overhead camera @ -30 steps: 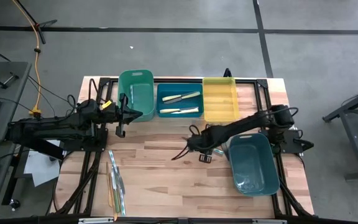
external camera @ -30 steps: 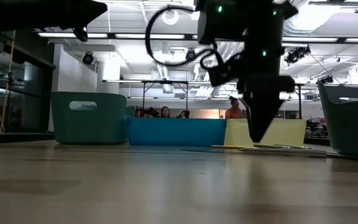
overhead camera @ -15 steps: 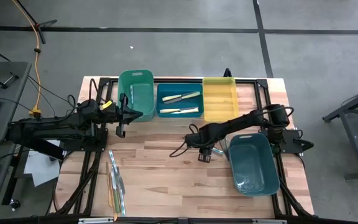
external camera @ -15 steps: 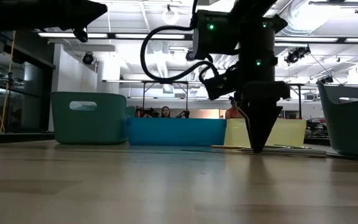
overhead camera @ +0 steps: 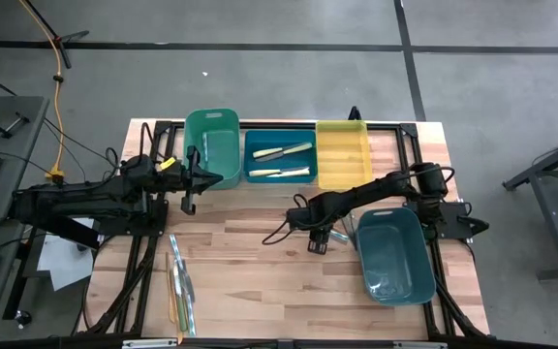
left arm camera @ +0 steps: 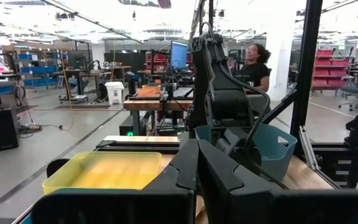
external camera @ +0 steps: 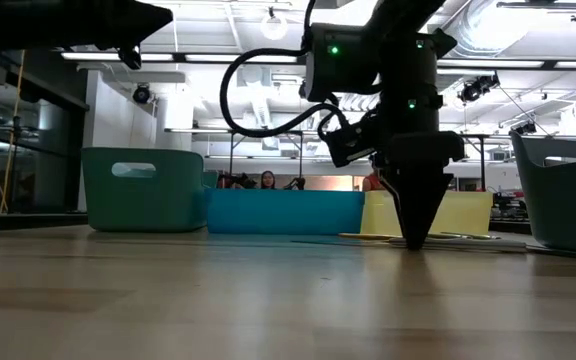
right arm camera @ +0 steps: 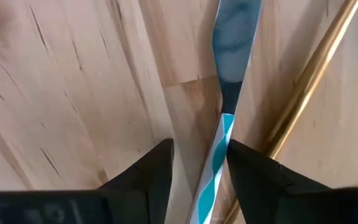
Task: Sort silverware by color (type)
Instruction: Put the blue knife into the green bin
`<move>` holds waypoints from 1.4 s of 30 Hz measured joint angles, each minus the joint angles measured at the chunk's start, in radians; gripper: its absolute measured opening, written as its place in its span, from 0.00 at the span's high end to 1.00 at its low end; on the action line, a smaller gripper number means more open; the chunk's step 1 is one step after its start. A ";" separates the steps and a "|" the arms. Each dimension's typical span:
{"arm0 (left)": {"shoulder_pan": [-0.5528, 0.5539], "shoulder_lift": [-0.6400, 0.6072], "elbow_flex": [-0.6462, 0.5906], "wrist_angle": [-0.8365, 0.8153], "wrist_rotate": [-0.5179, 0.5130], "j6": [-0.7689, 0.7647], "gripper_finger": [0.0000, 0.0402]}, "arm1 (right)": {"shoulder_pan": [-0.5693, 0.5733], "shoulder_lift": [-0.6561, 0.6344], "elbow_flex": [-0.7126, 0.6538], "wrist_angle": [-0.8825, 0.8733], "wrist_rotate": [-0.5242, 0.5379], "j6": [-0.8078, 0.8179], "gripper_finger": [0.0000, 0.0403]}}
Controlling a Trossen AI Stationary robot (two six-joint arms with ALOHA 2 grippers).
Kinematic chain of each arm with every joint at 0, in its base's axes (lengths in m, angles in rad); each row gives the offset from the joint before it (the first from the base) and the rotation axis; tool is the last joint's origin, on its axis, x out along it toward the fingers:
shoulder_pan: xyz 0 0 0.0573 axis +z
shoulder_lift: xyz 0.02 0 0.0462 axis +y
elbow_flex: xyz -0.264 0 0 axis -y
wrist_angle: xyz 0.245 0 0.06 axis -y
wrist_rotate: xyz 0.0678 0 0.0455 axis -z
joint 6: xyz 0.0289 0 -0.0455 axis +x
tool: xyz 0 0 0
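Observation:
A knife with a silver blade [right arm camera: 234,37] and a teal-and-white striped handle [right arm camera: 215,163] lies flat on the wooden table, with a golden-brown utensil [right arm camera: 309,81] beside it. My right gripper [right arm camera: 199,158] points down over it, open, one finger on each side of the handle. In the low view its tips [external camera: 414,238] reach the tabletop. In the high view my right gripper [overhead camera: 305,219] hides part of the knife. My left gripper [overhead camera: 219,178] waits shut by the green bin. More silverware [overhead camera: 178,286] lies near the table's left front. My right gripper comes from above, pointing down, and its fingers [right arm camera: 248,169] stand across the knife's striped handle, just below the blade. Whether a finger touches the handle I cannot tell. The knife lies flat on the table.
A green bin [overhead camera: 211,145], a blue bin [overhead camera: 260,136] holding pale-handled utensils [overhead camera: 281,162] and a yellow bin [overhead camera: 342,155] stand in a row at the far edge. A teal bin [overhead camera: 391,254] stands right of my right gripper. A person shows in the room behind.
My right gripper has sunk toward the table and shifted slightly toward the left edge; its tips now stand at the tabletop over the knife. Its fingers have stayed open.

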 joint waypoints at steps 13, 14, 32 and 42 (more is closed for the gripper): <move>0.000 0.000 0.000 -0.002 -0.002 0.000 0.99 | 0.000 0.003 -0.002 0.010 0.009 0.009 0.95; 0.000 0.000 0.000 -0.002 -0.002 0.000 0.99 | 0.000 0.003 -0.002 0.010 0.009 0.009 0.96; 0.000 0.000 0.000 -0.002 -0.005 0.000 0.99 | 0.000 0.002 -0.005 0.018 0.009 0.007 0.97; 0.000 0.000 0.000 -0.009 -0.005 0.000 0.99 | 0.000 -0.013 -0.007 0.028 0.003 0.001 0.96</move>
